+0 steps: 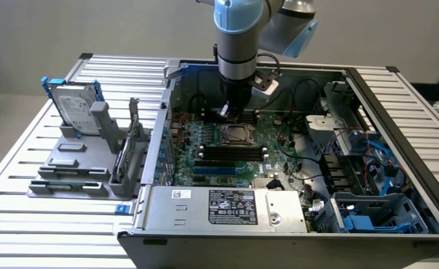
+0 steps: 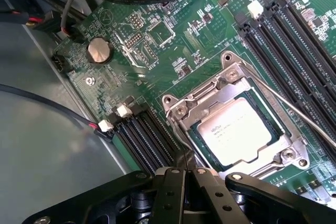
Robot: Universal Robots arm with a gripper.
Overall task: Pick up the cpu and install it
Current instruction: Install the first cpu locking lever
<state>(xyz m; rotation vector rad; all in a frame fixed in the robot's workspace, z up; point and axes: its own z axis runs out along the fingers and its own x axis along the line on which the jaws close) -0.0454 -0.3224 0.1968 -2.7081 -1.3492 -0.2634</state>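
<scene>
Black gripper (image 2: 185, 174) linkage sits right up against the wrist camera, and the fingers (image 2: 184, 162) look pressed together with nothing between them, so it's not carrying anything. Just past the fingertips is the socket (image 2: 239, 124), and the cpu (image 2: 235, 127) is already lying in it, silver-grey top facing up with some faint printing on it. The metal frame is down around the chip's edges, and the thin retention lever (image 2: 294, 109) runs along the far side of the socket from the gripper. I can't tell if that lever is fully hooked, so I'd call the job mostly done: chip picked, placed and seated, with only the locking maybe left.

Moving out from the tool, rows of black RAM slots (image 2: 294, 35) flank the socket on both sides, all empty as far as I can see. Further off there's the round coin battery (image 2: 99, 51) and a few loose black cables near the case wall.

Stepping back to the exterior view, the arm (image 1: 238, 50) hangs straight down into the open PC case (image 1: 279, 224), tool tip just above and behind the socket. The case holds the green motherboard (image 1: 227, 154), a power supply at the front, and blue drive brackets. Well off to the exterior view's left, a grey parts holder (image 1: 74, 168) carries the upright hard drive (image 1: 76, 106) with its blue bracket.
</scene>
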